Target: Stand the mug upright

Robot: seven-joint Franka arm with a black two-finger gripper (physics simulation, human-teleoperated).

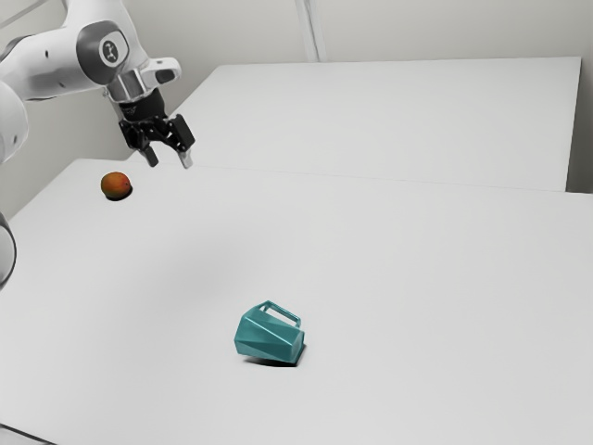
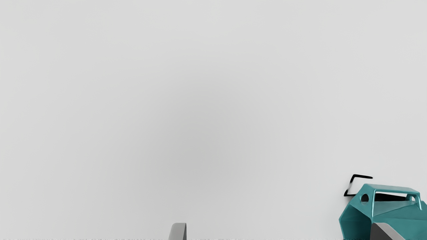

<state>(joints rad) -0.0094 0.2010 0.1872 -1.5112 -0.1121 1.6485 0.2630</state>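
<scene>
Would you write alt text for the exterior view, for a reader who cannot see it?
A teal mug lies on its side on a white table, handle facing up. At the exterior view's upper left, a white robot arm holds its open black gripper in the air, and a round orange-red fruit sits on the table.

The mug (image 1: 269,338) lies on its side on the table (image 1: 417,278), handle (image 1: 282,312) uppermost. The fruit (image 1: 116,185) sits on the same table, well apart from it, farther back and toward the exterior view's left. The gripper (image 1: 170,160) is above the table, just to the fruit's right in the exterior view; in the wrist view one fingertip (image 2: 383,232) overlaps the mug.
</scene>
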